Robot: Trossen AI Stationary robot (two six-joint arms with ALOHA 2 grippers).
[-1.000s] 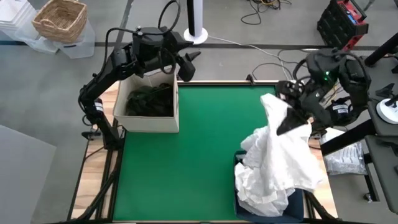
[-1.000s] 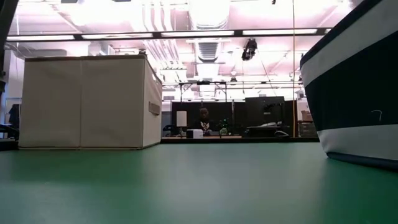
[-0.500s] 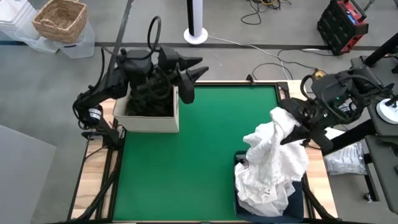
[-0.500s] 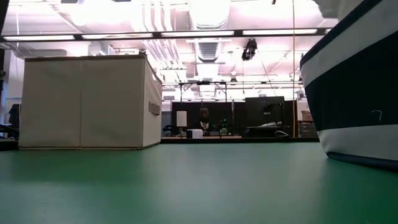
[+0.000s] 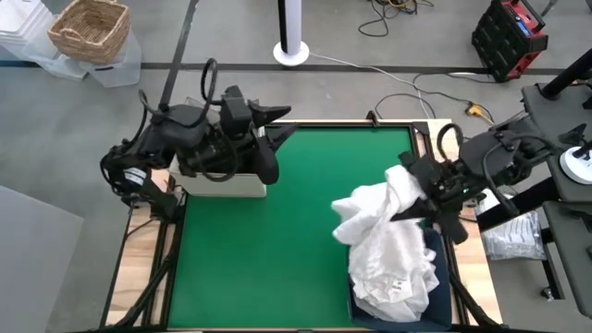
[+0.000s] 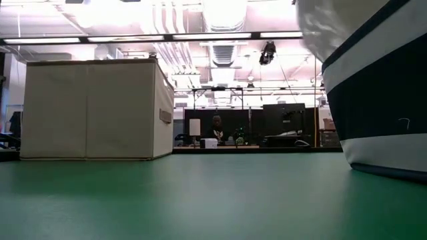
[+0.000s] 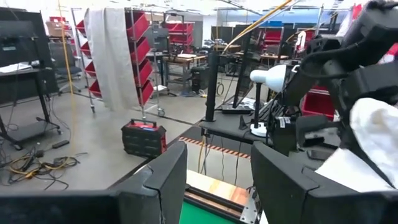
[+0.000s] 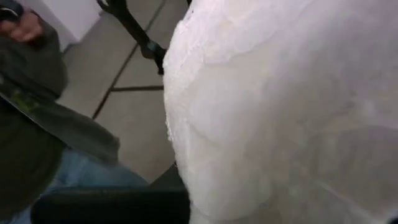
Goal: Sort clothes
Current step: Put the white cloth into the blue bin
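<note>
My right gripper [image 5: 412, 192] is shut on a white garment [image 5: 381, 231] above the table's right side. The garment drapes down into the navy bin [image 5: 440, 277] at the near right, onto more white cloth [image 5: 388, 287]. It fills the right wrist view [image 8: 280, 112] and shows at the top of the low view [image 6: 320, 27]. My left gripper [image 5: 280, 141] is open and empty, level, just right of the beige box [image 5: 227, 185]. Its gap shows in the left wrist view [image 7: 217, 180]. My left arm hides the inside of the box. My right gripper holds the white garment by a bunched upper part [image 5: 401, 180], coming from the table's right side. The cloth hides one of the fingers, so the kind of hold does not show. The garment hangs slack below, one fold [image 5: 347, 208] spread toward the table's middle, its lower part in the bin.
The green table top [image 5: 277, 250] lies bare between box and bin. The box [image 6: 90, 110] and bin [image 6: 380, 100] stand at the left and right of the low view. A person's sleeve [image 8: 31, 68] shows beyond the table in the right wrist view.
My right gripper has come down and gone toward the table's near and left edges with the white garment, which has sunk and spread a fold toward the table's middle. My left arm has drawn back over the box, its gripper going toward the near edge.
</note>
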